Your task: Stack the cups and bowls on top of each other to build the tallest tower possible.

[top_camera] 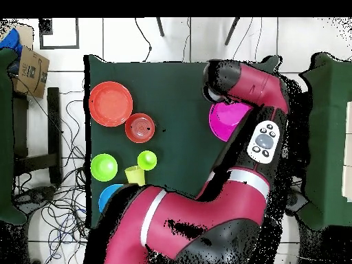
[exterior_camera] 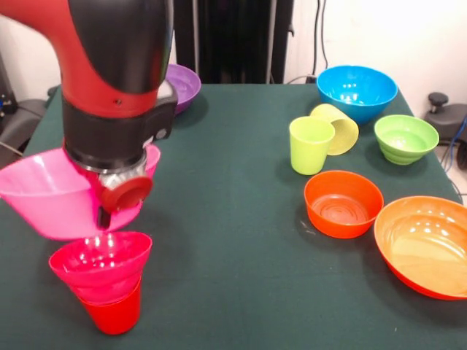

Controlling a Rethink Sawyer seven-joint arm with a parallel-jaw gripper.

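Now carrying the large pink bowl (exterior_camera: 45, 191), rim pinched by the fingers (exterior_camera: 102, 216), tilted just behind the tower (exterior_camera: 102, 281): magenta bowl on red cup. Next: lift it higher, up and back from the tower, still held.

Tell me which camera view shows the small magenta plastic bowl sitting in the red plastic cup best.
The front view. There the small magenta plastic bowl shows in full, nested in the red plastic cup, just below the large pink plastic bowl at the gripper. In the overhead view the arm hides the small bowl and cup; only the large pink bowl shows.
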